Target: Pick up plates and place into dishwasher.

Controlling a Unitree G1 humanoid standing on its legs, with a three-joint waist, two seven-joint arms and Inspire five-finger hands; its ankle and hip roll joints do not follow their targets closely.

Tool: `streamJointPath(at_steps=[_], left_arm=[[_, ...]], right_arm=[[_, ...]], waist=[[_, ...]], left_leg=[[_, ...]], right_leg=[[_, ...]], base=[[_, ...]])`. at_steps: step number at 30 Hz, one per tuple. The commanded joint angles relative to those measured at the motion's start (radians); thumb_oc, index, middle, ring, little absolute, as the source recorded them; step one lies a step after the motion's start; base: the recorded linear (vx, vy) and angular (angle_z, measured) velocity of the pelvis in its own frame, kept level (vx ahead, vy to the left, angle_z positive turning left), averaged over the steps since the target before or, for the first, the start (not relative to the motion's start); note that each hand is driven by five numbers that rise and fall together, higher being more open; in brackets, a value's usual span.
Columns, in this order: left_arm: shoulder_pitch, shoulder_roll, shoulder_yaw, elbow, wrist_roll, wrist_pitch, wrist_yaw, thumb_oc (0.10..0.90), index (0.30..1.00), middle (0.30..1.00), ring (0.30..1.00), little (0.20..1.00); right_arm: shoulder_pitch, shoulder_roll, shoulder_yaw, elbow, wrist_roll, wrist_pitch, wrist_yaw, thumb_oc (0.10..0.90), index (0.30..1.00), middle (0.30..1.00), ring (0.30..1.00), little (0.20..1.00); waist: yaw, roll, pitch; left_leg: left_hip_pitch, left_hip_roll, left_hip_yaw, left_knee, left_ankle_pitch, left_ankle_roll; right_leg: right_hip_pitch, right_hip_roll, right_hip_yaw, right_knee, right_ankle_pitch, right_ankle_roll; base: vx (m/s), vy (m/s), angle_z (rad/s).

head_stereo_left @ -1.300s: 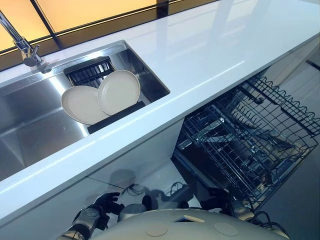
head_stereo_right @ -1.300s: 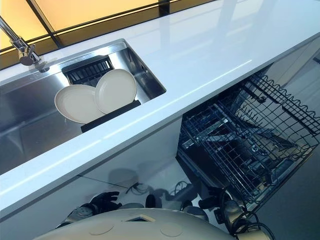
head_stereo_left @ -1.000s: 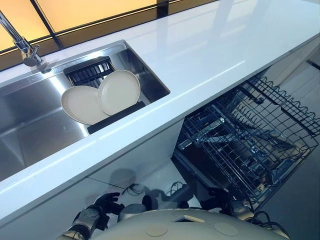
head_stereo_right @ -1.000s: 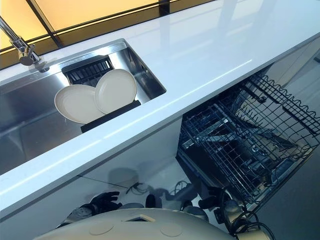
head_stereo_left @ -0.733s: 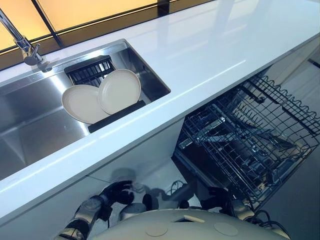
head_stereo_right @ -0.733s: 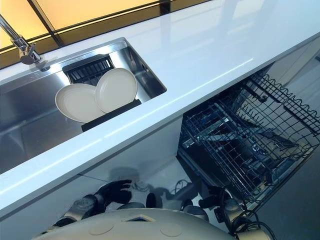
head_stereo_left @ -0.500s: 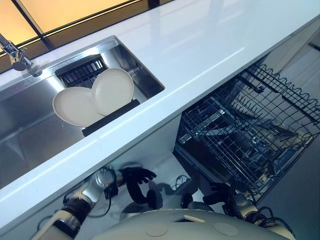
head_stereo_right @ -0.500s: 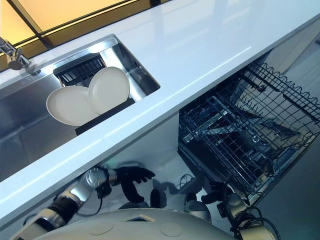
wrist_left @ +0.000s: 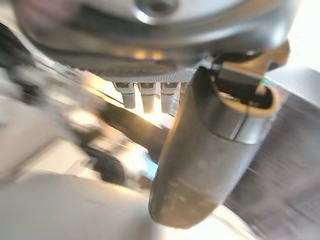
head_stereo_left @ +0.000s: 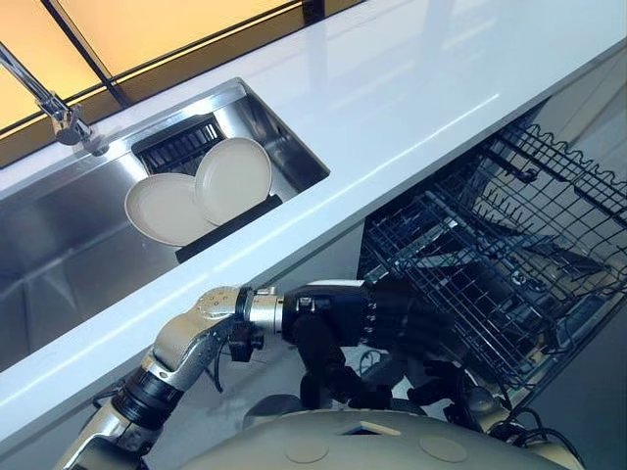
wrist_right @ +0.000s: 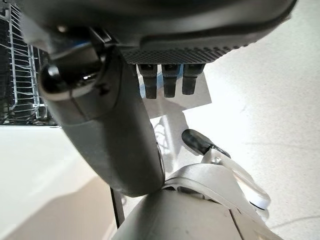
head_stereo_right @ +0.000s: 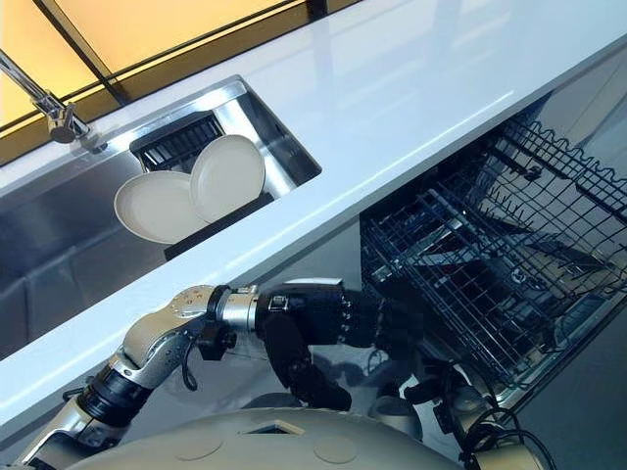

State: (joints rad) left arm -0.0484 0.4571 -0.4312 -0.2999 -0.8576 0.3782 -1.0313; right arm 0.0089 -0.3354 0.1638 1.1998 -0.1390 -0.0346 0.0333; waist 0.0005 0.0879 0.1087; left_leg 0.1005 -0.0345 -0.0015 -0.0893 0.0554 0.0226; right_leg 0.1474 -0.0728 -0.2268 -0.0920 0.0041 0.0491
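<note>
Two cream plates, a right one (head_stereo_left: 235,178) and a left one (head_stereo_left: 160,209), lean side by side against a black rack (head_stereo_left: 227,217) in the steel sink (head_stereo_left: 59,257). My left hand (head_stereo_left: 345,315) is held out in front of the counter, higher than its top. It is open and holds nothing, its fingers (head_stereo_right: 387,318) reaching toward the dishwasher and its thumb (wrist_left: 210,150) standing off. My right hand (wrist_right: 110,125) hangs at my side by the dishwasher, relaxed and with nothing in it.
The dishwasher's dark wire rack (head_stereo_left: 509,245) is pulled out at the right, under the white countertop (head_stereo_left: 411,88). A chrome faucet (head_stereo_left: 61,110) stands behind the sink's far left corner. White cabinet fronts run below the counter.
My left arm has risen from hanging at my side and swung right, so its hand now stretches in front of the counter, above its edge, toward the rack. The camera shifted slightly. The plates have not moved.
</note>
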Motion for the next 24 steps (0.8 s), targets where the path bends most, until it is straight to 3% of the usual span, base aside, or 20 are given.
streamJointPath(at_steps=[1, 5, 8, 11, 12, 13, 14, 17, 20, 24], left_arm=[[-0.038, -0.111, 0.033, -0.080, -0.314, -0.093, -0.095, 0.800, 0.900, 0.900, 0.900, 0.900], [-0.037, -0.209, 0.001, -0.079, -0.435, -0.107, -0.133, 0.800, 0.900, 0.900, 0.900, 0.900], [-0.061, -0.240, -0.010, -0.097, -0.488, -0.176, -0.094, 0.800, 0.900, 0.900, 0.900, 0.900], [-0.093, -0.247, 0.017, -0.122, -0.503, -0.346, 0.053, 0.800, 0.900, 0.900, 0.900, 0.900], [-0.096, -0.243, 0.023, -0.125, -0.500, -0.368, 0.077, 0.800, 0.900, 0.900, 0.900, 0.900], [-0.108, -0.218, 0.067, -0.136, -0.440, -0.509, 0.205, 0.800, 0.900, 0.900, 0.900, 0.900], [-0.110, -0.196, 0.101, -0.135, -0.385, -0.601, 0.292, 0.800, 0.900, 0.900, 0.900, 0.900], [-0.102, -0.128, 0.222, -0.102, -0.107, -0.814, 0.561, 0.800, 0.900, 0.900, 0.900, 0.900], [-0.106, -0.069, 0.338, -0.095, 0.107, -0.841, 0.749, 0.800, 0.900, 0.900, 0.900, 0.900], [-0.154, 0.023, 0.456, -0.082, 0.360, -0.772, 1.020, 0.800, 0.900, 0.900, 0.900, 0.900]], right_arm=[[0.016, 0.014, 0.055, 0.062, -0.008, -0.027, -0.005, 0.800, 0.900, 0.900, 0.900, 0.900], [-0.007, 0.034, 0.082, 0.074, 0.001, -0.014, -0.010, 0.800, 0.900, 0.900, 0.900, 0.900], [-0.021, 0.046, 0.098, 0.086, 0.008, -0.009, -0.016, 0.800, 0.900, 0.900, 0.900, 0.900], [-0.027, 0.053, 0.110, 0.093, 0.004, -0.009, -0.020, 0.800, 0.900, 0.900, 0.900, 0.900], [-0.027, 0.053, 0.111, 0.093, 0.004, -0.009, -0.020, 0.800, 0.900, 0.900, 0.900, 0.900], [-0.022, 0.054, 0.112, 0.088, 0.003, -0.007, -0.022, 0.800, 0.900, 0.900, 0.900, 0.900], [-0.015, 0.051, 0.108, 0.082, -0.001, -0.008, -0.021, 0.800, 0.900, 0.900, 0.900, 0.900], [0.008, 0.042, 0.089, 0.083, -0.003, -0.024, -0.025, 0.800, 0.900, 0.900, 0.900, 0.900], [0.024, 0.038, 0.070, 0.094, -0.007, -0.038, -0.024, 0.800, 0.900, 0.900, 0.900, 0.900], [0.037, 0.034, 0.056, 0.112, -0.022, -0.048, -0.014, 0.800, 0.900, 0.900, 0.900, 0.900]], waist=[[0.025, -0.006, -0.020], [0.030, -0.015, -0.018], [0.032, -0.019, -0.018], [0.036, -0.023, -0.019], [0.037, -0.023, -0.019], [0.041, -0.025, -0.020], [0.043, -0.026, -0.019], [0.058, -0.027, -0.020], [0.069, -0.030, -0.028], [0.072, -0.033, -0.043]], left_leg=[[0.013, -0.007, 0.027, 0.034, -0.138, -0.023], [0.015, -0.002, 0.023, 0.032, -0.136, -0.029], [0.016, 0.003, 0.022, 0.030, -0.134, -0.032], [0.014, 0.009, 0.022, 0.030, -0.132, -0.037], [0.014, 0.009, 0.022, 0.030, -0.132, -0.038], [0.012, 0.012, 0.021, 0.030, -0.129, -0.041], [0.009, 0.012, 0.020, 0.033, -0.128, -0.042], [0.000, 0.011, 0.012, 0.043, -0.126, -0.045], [-0.006, 0.008, 0.005, 0.051, -0.127, -0.044], [-0.008, 0.003, 0.000, 0.061, -0.131, -0.042]], right_leg=[[-0.039, 0.058, 0.007, 0.087, -0.114, -0.003], [-0.037, 0.061, 0.000, 0.090, -0.118, -0.010], [-0.037, 0.063, -0.004, 0.090, -0.119, -0.014], [-0.036, 0.068, -0.004, 0.087, -0.120, -0.019], [-0.035, 0.068, -0.004, 0.087, -0.120, -0.019], [-0.034, 0.070, -0.005, 0.085, -0.120, -0.022], [-0.033, 0.069, -0.007, 0.084, -0.120, -0.023], [-0.030, 0.068, -0.016, 0.082, -0.125, -0.025], [-0.029, 0.067, -0.020, 0.085, -0.133, -0.028], [-0.031, 0.065, -0.019, 0.096, -0.145, -0.031]], base=[[0.00, -0.051, 0.10], [-0.01, -0.050, 0.05], [-0.01, -0.043, 0.02], [0.00, -0.026, 0.02], [0.00, 0.000, 0.00], [0.00, 0.000, 0.00], [0.00, 0.000, 0.00], [0.00, 0.000, 0.00], [0.01, 0.007, 0.01], [0.06, 0.041, 0.06]])
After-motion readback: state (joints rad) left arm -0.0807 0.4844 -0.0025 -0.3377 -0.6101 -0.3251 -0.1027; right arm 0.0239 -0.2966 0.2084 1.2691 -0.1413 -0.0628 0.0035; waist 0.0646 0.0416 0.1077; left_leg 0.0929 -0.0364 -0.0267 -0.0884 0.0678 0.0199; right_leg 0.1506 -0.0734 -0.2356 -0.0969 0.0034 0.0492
